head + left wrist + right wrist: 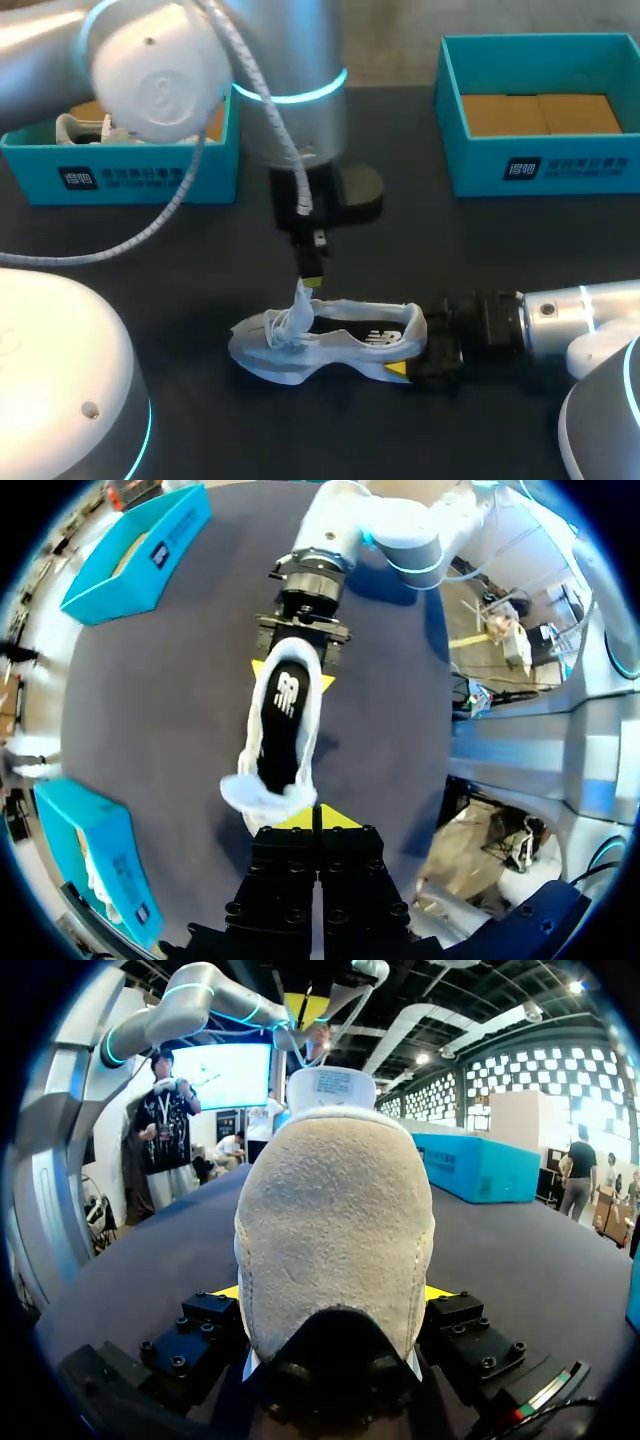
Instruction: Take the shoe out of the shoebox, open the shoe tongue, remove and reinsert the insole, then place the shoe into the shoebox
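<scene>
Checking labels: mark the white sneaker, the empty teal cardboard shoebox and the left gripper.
white sneaker [350,345], head view, on its side panel.
empty teal cardboard shoebox [560,165], head view, on its front wall.
left gripper [313,282], head view, between its yellow fingertips.

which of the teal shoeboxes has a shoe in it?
The far-left shoebox: a white shoe shows inside it. The far-right shoebox shows only its bare brown floor.

Shoe [335,1210] heel-first in the right claw [333,1292] — pale suede heel between its fingers.
</scene>
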### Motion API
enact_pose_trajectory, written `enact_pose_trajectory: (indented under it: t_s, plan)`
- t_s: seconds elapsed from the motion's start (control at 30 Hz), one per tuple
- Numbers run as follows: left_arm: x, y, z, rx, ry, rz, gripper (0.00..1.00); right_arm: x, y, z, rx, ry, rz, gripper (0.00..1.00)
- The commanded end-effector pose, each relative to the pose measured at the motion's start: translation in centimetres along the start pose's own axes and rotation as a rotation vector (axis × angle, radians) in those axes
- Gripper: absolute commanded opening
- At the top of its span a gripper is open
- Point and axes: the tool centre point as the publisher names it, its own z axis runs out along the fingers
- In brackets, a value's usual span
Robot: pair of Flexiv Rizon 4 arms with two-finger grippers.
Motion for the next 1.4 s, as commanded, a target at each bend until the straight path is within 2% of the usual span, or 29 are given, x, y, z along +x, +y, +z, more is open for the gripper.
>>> enact_pose_trajectory:
  t_s: [0.03,0.47,0.67,0.8,0.93,1.4]
  plan:
    - [-1.5,-2.7,2.8,-0.131,0.033,0.026,0.0,0.1,-0.1,0.0,0.006,0.0,0.001,0.0]
    - [-1.4,-4.6,6.9,-0.086,-0.008,0.156,0.0,0.1,-0.1,0.0,0.006,0.0,0.001,0.0]
    - [-1.5,-4.7,9.3,-0.093,-0.018,0.208,0.0,0.1,-0.1,0.0,0.006,0.0,0.001,0.0]
    - [-1.7,-4.5,10.4,-0.084,0.025,0.221,0.0,0.1,-0.1,0.0,0.006,0.0,0.001,0.0]
    - [-1.7,-3.9,10.5,-0.096,0.086,0.236,0.0,0.1,-0.1,0.0,0.006,0.0,0.001,0.0]
    - [-1.7,-3.9,10.5,-0.096,0.086,0.236,0.0,0.1,-0.1,0.0,0.006,0.0,0.001,0.0]
